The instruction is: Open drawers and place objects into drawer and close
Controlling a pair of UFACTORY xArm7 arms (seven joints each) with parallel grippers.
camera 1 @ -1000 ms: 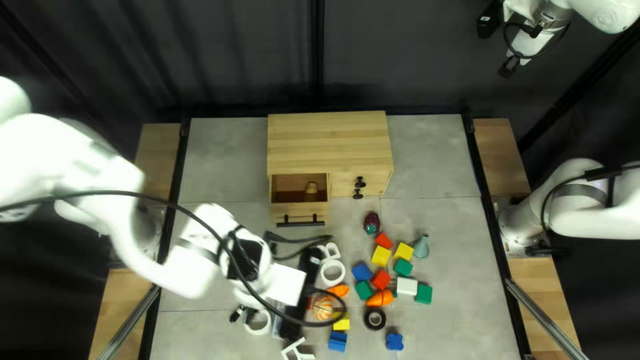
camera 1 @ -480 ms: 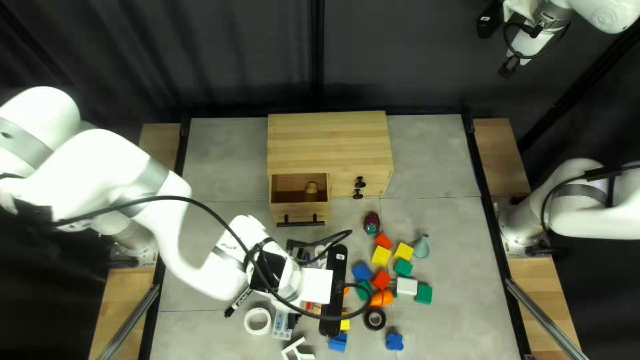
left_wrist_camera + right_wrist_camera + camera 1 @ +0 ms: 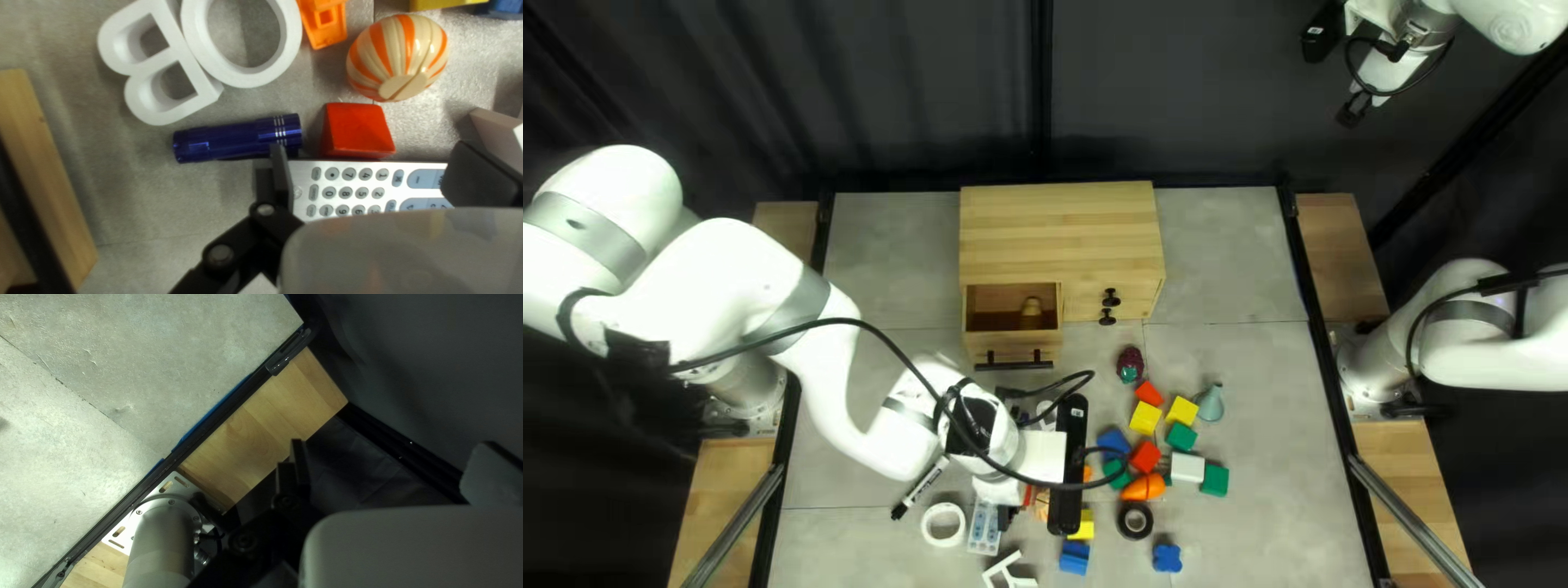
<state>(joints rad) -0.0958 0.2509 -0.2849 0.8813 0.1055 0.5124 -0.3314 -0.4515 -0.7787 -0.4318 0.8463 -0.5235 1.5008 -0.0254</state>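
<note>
cabinet [image 3: 1062, 234]: far side of table, middle
left drawer [image 3: 1013, 351]: pulled out toward near side; tan object [image 3: 1031, 310] inside, toward its right
closed front [image 3: 1084, 301]: right of left drawer, two black knobs [image 3: 1111, 296]
left gripper [image 3: 1004, 495]: low over near half of table, fingers spread wide, remote [image 3: 354, 188] below and between; contact can't tell
flashlight [image 3: 237, 139]: dark blue, lying by remote's far end, one finger right over its edge
red block [image 3: 357, 130]: just right of remote
striped ball [image 3: 399, 57]: orange and cream, right of red block, toward near side
white letter B [image 3: 158, 60]: right of flashlight, touching white ring [image 3: 242, 41]
right gripper [image 3: 1354, 110]: raised past table's far right, fingers apart
marker [image 3: 920, 487]: left of remote; roll of white tape [image 3: 943, 524] just nearer
colored blocks [image 3: 1146, 418]: loose group right of left gripper
cone [image 3: 1210, 403]: gray-green, right of yellow blocks
black tape roll [image 3: 1135, 521]: near side of group; blue flower shape [image 3: 1166, 559] nearer still
</note>
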